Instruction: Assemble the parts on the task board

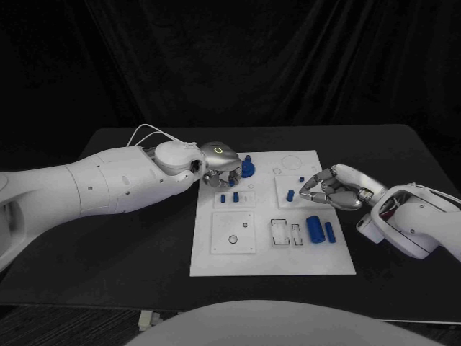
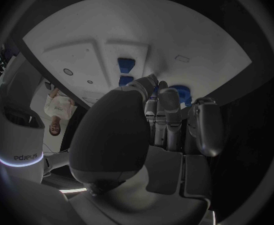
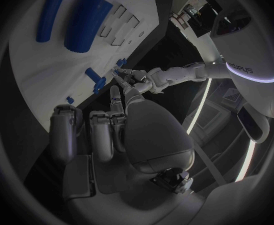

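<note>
Head view: left hand [image 1: 220, 164] grips blue part [image 1: 247, 168] on task board [image 1: 272, 259]; right hand [image 1: 333, 189] curled, grip unclear.

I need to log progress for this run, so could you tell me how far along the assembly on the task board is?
Early to midway, it seems. Small blue pegs already stand in the task board. The left robot hand is at a blue part near the far edge; whether it grips it is unclear. The right robot hand hovers above the board. A thick blue cylinder and thin rod lie loose.
</note>
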Robot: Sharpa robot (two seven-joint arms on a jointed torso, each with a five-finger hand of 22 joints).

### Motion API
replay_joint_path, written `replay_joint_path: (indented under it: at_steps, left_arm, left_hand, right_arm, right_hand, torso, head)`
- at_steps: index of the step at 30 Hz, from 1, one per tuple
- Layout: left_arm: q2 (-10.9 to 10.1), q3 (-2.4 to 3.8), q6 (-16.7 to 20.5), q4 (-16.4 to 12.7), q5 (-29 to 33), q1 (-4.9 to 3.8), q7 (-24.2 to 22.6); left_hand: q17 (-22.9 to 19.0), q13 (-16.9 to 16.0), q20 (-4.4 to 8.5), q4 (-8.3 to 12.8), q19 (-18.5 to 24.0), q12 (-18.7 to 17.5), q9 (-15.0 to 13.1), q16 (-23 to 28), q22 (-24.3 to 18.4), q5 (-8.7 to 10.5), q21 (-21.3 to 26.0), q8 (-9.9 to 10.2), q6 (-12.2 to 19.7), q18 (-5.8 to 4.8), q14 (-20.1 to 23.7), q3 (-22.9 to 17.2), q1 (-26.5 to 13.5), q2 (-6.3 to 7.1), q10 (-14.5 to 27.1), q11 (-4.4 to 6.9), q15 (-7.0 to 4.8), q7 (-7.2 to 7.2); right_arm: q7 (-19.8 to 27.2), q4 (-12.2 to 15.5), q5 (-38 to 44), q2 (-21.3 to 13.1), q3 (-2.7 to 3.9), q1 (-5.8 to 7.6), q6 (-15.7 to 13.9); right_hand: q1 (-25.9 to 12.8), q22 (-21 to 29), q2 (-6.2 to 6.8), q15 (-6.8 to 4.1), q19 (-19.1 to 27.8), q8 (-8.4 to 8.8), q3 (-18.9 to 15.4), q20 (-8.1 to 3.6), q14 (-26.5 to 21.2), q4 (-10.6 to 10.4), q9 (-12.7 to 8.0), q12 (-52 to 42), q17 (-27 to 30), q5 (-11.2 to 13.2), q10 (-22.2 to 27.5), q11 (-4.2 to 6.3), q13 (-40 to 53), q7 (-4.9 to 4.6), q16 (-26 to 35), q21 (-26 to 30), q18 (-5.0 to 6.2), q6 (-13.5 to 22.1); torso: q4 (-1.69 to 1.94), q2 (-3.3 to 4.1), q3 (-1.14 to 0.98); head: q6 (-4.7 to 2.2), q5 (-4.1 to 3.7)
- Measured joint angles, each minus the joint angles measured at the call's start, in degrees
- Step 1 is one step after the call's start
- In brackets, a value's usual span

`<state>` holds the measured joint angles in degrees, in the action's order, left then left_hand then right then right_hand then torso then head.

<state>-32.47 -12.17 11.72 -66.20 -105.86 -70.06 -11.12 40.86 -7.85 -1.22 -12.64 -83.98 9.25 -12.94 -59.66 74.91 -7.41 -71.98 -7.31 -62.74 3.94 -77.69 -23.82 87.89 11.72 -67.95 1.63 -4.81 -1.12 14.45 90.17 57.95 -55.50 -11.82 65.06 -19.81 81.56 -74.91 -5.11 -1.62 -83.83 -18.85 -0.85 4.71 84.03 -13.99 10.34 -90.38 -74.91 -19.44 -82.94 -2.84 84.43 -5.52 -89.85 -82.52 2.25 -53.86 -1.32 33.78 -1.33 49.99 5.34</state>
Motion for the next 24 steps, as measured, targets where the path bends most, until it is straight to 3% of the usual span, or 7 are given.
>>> replay_joint_path:
  at_steps: [24]
  left_arm:
    - [0.48, 0.01, -1.5, 0.73, 0.0, 0.03, 0.53]
  left_hand:
    - [-3.24, -0.01, 0.0, 0.32, 0.0, -0.88, 0.19, 2.23, -0.01, -0.53, 1.61, 0.84, 1.14, 0.0, 1.53, -0.63, -0.31, -0.31, 0.2, -0.2, 0.31, -0.12]
  right_arm:
    - [-0.42, -0.16, 0.0, 0.19, 0.0, -0.32, 0.69]
  right_hand:
    - [0.03, -0.04, -0.03, 0.0, 0.0, 0.0, 0.0, 0.0, 0.0, 0.0, 0.0, 0.0, 0.0, 0.0, 0.0, 0.0, 0.0, 0.0, 0.0, 0.32, 0.0, 0.0]
  torso:
    - [-0.01, -0.01, 0.01]
  head:
    - [0.0, 0.24]
